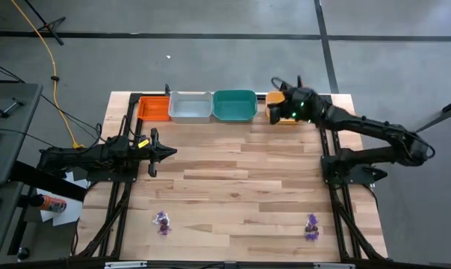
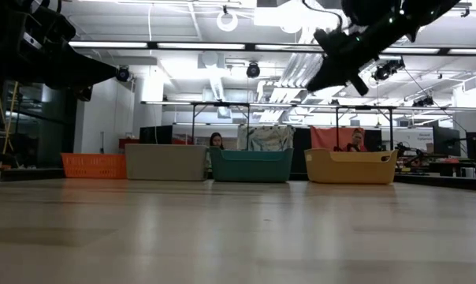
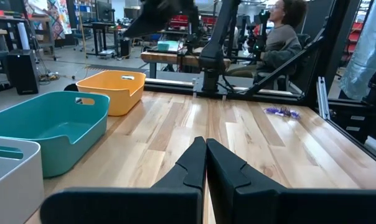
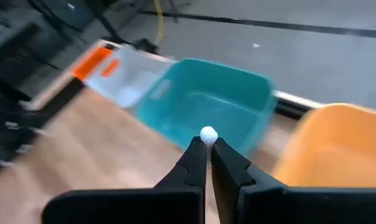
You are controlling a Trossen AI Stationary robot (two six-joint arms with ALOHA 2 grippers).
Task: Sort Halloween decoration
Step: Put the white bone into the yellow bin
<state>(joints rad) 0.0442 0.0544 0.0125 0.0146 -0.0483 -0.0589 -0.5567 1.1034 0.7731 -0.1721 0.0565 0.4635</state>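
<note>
My right gripper (image 4: pixel 208 147) is shut on a tiny pale round trinket (image 4: pixel 208 133). It hangs high near the table's far edge, by the yellow tray (image 1: pixel 280 117) and beside the teal tray (image 1: pixel 234 105); the low view shows it well above the trays (image 2: pixel 315 84). Two small heaps of purple trinkets lie on the wood near the front edge, one left (image 1: pixel 163 222) and one right (image 1: pixel 311 226). My left gripper (image 1: pixel 173 152) rests shut and level at the table's left, touching nothing (image 3: pixel 205 147). My right gripper pinches the pale trinket (image 4: pixel 208 134) between its two fingers, right at their free ends. The fingers slant downward toward the left. The trinket is lifted clear, high above the trays.
Along the far edge stand an orange tray (image 1: pixel 154 108), a grey tray (image 1: pixel 190 107), the teal tray and the yellow tray in a row. The wide wooden tabletop (image 1: pixel 233 179) lies between the trays and the heaps. People sit beyond the table (image 2: pixel 216 140).
</note>
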